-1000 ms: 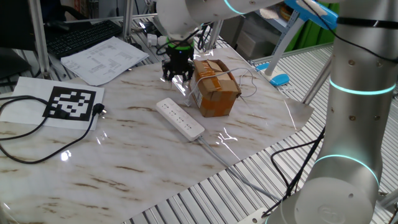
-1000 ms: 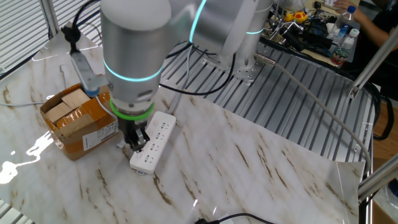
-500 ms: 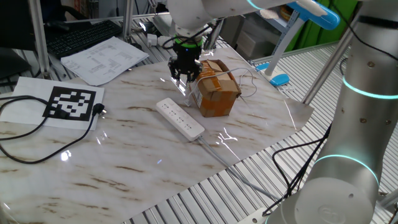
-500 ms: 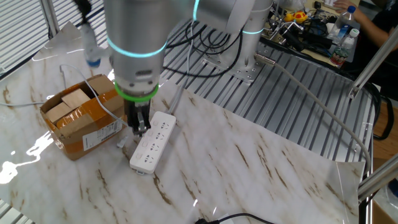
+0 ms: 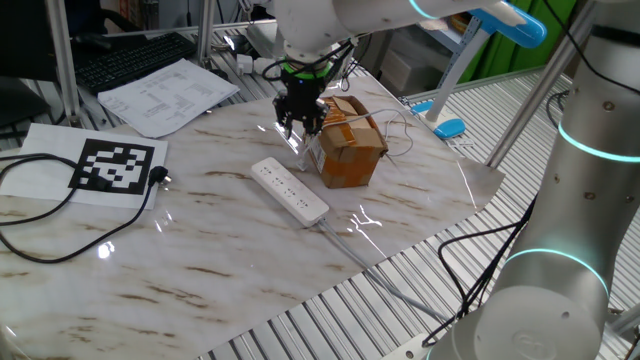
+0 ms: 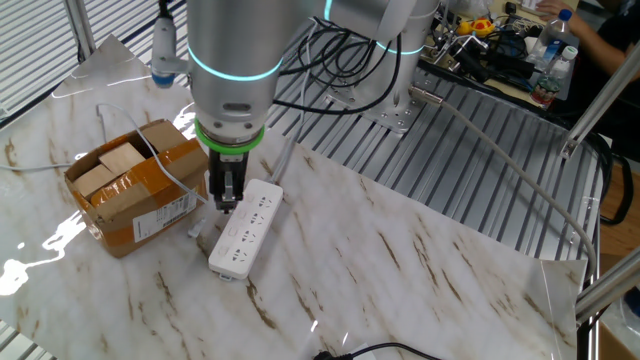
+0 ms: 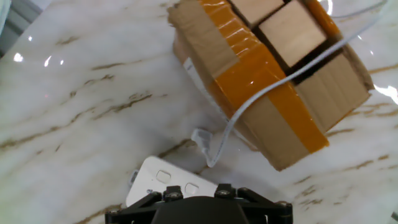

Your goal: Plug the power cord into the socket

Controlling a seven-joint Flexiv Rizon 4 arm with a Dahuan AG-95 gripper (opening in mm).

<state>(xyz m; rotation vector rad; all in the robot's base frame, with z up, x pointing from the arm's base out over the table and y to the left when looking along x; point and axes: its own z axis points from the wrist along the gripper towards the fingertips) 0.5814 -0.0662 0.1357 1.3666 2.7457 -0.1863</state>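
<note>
The socket [image 5: 290, 190] is a long white power strip lying flat beside a cardboard box; it also shows in the other fixed view [image 6: 243, 232], and one end of it shows in the hand view [image 7: 160, 183]. My gripper [image 5: 300, 124] [image 6: 225, 198] hangs well above the strip's end next to the box, fingers pointing down and close together, with nothing seen between them. Only its black body [image 7: 199, 211] shows in the hand view. The black power cord's plug [image 5: 160, 178] lies far to the left on the table, away from my gripper.
A taped cardboard box [image 5: 345, 140] stands right beside the strip. A thin white wire drapes over it, its small end [image 7: 200, 135] resting on the table by the strip. A marker sheet [image 5: 115, 167] and papers [image 5: 165, 95] lie at the left.
My gripper has risen a little from well above the strip's end and shifted slightly toward the box. Strip, box and cords have not moved.
</note>
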